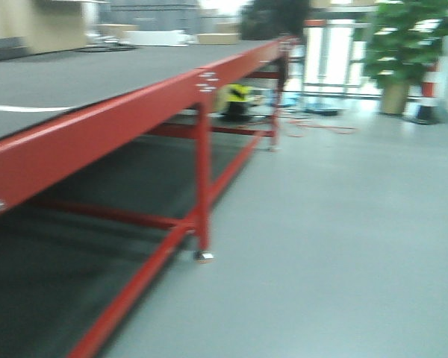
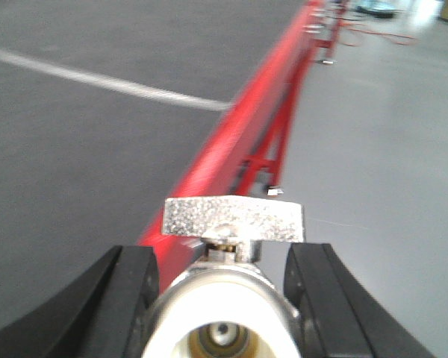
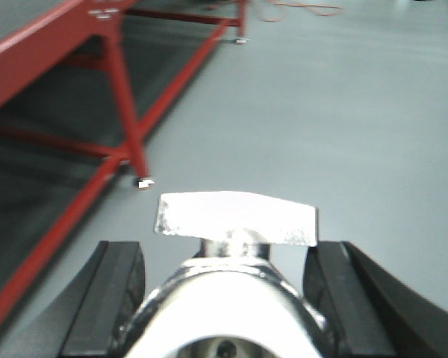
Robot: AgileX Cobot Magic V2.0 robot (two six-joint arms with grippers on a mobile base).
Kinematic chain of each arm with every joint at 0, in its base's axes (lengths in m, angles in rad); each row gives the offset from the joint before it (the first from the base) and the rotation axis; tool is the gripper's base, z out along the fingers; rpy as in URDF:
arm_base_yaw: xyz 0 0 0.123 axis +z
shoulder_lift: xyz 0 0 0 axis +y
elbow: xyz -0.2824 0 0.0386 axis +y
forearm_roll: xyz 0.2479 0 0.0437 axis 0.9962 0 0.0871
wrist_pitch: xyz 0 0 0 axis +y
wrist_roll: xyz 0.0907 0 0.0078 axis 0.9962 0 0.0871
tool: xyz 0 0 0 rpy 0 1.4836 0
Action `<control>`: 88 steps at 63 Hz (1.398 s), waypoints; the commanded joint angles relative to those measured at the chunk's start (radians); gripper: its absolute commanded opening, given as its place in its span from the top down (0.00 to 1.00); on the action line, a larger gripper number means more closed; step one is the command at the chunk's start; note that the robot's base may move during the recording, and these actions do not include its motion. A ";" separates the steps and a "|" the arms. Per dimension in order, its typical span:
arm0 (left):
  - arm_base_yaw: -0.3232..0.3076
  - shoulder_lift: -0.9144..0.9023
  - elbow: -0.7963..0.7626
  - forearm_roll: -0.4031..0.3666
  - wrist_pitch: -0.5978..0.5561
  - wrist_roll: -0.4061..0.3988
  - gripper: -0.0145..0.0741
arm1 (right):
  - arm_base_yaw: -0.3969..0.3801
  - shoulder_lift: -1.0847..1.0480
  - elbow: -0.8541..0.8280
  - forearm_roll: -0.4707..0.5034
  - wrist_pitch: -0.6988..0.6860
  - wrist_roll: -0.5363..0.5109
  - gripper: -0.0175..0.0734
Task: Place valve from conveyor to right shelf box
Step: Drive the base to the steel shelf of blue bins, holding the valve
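The conveyor (image 1: 75, 78) has a dark grey belt and red rails and legs; it fills the left of the front view. My left gripper (image 2: 222, 298) is shut on a silver valve (image 2: 233, 220) with a flat handle, held above the conveyor's red rail (image 2: 239, 142). My right gripper (image 3: 228, 298) is shut on a second silver valve (image 3: 237, 216), held above the grey floor beside the conveyor's red legs (image 3: 127, 112). The shelf box is out of view. Neither gripper shows in the front view.
A white line (image 2: 97, 80) crosses the belt. A potted plant (image 1: 399, 52) and a red-white cone (image 1: 429, 93) stand far right. Yellow-black gear (image 1: 235, 101) and red cables (image 1: 321, 127) lie on the floor past the conveyor. Boxes (image 1: 153, 36) sit at the belt's far end.
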 commanded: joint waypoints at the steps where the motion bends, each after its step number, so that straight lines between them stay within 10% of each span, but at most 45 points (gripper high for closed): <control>1: -0.005 -0.006 -0.005 -0.009 -0.053 -0.002 0.96 | -0.005 -0.012 -0.009 0.004 -0.076 -0.007 0.99; 88: -0.003 -0.006 -0.005 -0.009 -0.052 -0.002 0.96 | -0.005 -0.010 -0.009 0.004 -0.076 -0.007 0.99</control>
